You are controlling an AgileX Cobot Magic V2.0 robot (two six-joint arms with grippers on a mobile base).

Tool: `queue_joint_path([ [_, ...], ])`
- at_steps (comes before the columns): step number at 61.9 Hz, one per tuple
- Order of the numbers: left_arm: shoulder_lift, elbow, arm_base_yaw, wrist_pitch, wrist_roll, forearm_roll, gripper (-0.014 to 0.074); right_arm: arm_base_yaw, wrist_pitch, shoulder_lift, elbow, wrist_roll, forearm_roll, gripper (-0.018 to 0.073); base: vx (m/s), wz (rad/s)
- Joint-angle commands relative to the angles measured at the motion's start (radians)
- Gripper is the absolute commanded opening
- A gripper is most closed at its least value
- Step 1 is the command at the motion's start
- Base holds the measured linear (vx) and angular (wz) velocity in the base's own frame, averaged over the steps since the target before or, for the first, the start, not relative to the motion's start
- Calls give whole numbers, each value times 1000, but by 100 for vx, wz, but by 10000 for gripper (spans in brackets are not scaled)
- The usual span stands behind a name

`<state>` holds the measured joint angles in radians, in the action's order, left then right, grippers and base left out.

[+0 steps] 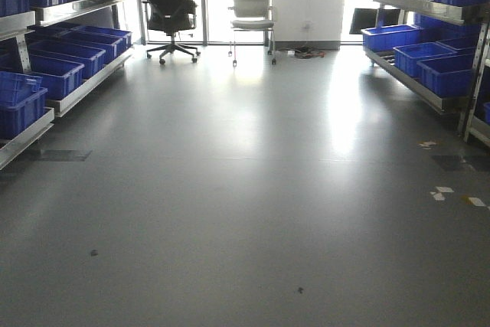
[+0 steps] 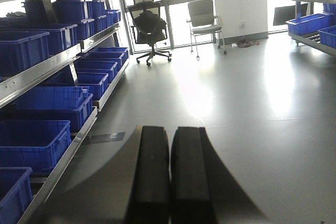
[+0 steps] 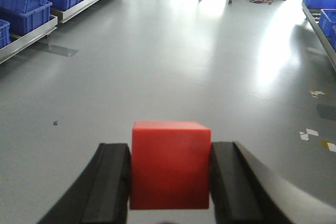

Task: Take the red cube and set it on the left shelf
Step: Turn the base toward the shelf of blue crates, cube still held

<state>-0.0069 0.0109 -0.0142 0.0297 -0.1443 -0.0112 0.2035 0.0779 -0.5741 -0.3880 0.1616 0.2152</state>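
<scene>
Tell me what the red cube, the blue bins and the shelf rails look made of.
Red cube: probably foam or matte plastic; flat even colour, no glare, slightly soft edges.
Blue bins: moulded plastic, faintly glossy, with ribbed rims.
Shelf rails: bare metal, likely aluminium or steel; silvery with bright reflections.

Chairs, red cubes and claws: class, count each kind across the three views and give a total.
Chairs: 2, black chair and grey chair
Red cubes: 1, red cube held by right claw
Claws: 2, left claw and right claw
Total: 5
</scene>
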Motion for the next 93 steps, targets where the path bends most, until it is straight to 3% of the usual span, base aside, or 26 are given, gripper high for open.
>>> queue_joint_path([
  [1, 0, 22, -5, -90, -1, -5, 106, -7, -84, 1, -30, -6, 3, 58, 40, 4],
  [93, 0, 22, -5, -90, -1, -5, 106, -7, -78, 0, -30, -6, 3, 58, 56, 17],
])
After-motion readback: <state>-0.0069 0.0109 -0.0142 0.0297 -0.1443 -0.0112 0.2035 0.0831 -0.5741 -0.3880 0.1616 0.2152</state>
